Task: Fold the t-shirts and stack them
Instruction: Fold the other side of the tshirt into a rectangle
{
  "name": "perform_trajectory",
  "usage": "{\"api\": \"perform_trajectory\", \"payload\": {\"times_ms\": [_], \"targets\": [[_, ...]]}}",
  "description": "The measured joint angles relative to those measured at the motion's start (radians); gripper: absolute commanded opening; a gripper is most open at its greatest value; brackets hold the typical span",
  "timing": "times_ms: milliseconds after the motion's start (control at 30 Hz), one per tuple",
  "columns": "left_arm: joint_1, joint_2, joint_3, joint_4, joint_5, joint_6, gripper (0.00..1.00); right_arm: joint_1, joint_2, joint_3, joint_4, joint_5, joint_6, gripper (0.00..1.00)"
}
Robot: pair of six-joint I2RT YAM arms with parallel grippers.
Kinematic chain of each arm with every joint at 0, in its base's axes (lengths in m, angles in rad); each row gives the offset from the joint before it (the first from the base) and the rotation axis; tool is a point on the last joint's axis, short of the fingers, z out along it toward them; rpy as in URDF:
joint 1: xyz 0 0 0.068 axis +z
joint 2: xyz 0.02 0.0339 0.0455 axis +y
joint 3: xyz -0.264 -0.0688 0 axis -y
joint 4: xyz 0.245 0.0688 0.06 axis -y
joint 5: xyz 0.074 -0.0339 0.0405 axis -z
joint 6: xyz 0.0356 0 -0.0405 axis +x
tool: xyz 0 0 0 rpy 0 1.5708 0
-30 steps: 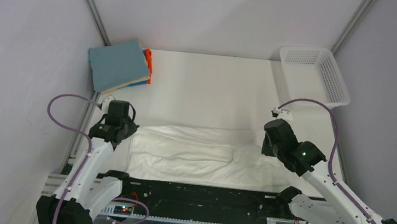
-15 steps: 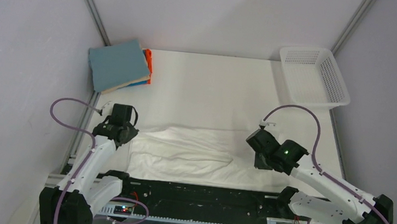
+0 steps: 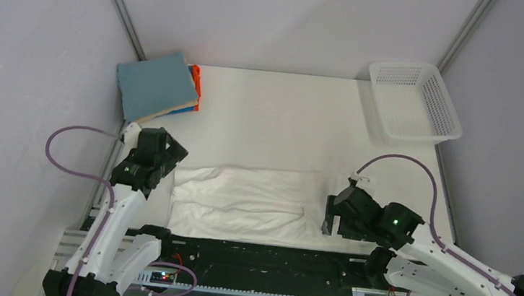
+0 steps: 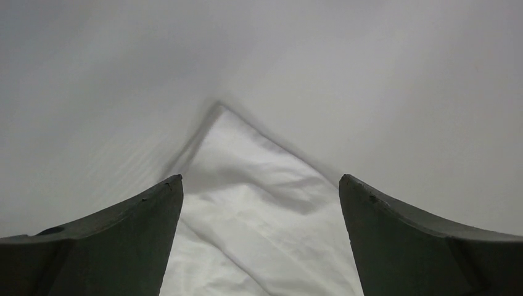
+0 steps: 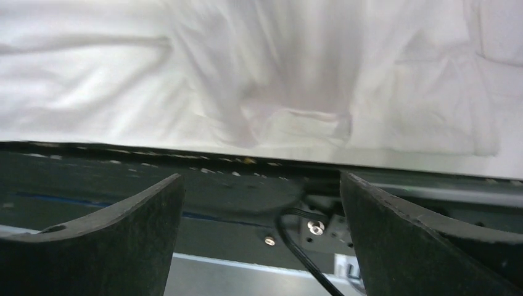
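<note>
Near the front edge of the bench [image 3: 284,114] the white t-shirt [image 3: 246,204] lies in a wrinkled band between both hands. The left hand [image 3: 171,154] and the right hand [image 3: 329,217] stand wide open, holding nothing. Risk, I think: the loose fold may slip open, or the right hand may catch the hem beside the black rail [image 3: 256,258]. No writing can be read.

From high above its near side, the top external camera looks down on the whole white t-shirt [image 3: 246,203]. The left wrist camera hangs close over one of its corners, and the right wrist camera sits close over its near edge. All three views share this shirt.
</note>
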Motion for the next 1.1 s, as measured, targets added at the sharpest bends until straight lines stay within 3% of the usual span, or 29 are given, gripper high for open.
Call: {"api": "perform_trajectory", "payload": {"times_ms": [167,300,400,600,733,800,933,1100], "targets": [[-0.126,0.205,0.082,0.082,0.160,0.070,1.00,-0.089,-0.019,0.000,0.179,-0.052,-0.075,0.99],[-0.253,0.449,0.101,0.158,0.256,0.108,1.00,-0.212,0.139,0.001,0.363,-0.167,-0.166,0.99],[-0.277,0.544,0.087,0.165,0.270,0.120,1.00,-0.266,0.274,0.000,0.419,-0.219,-0.201,1.00],[-0.209,0.550,0.004,0.186,0.235,0.134,1.00,-0.155,0.291,-0.060,0.373,-0.256,-0.178,0.99],[-0.084,0.510,-0.052,0.209,0.220,0.134,1.00,0.002,0.165,-0.087,0.276,-0.291,-0.091,0.99],[-0.014,0.476,-0.078,0.214,0.216,0.133,1.00,0.024,0.099,-0.091,0.253,-0.311,-0.058,0.99],[0.055,0.399,-0.122,0.205,0.204,0.129,1.00,0.010,0.017,-0.093,0.235,-0.292,-0.014,0.99],[0.060,0.298,-0.131,0.191,0.227,0.125,1.00,-0.145,0.014,-0.105,0.339,-0.254,-0.006,0.99]]}}
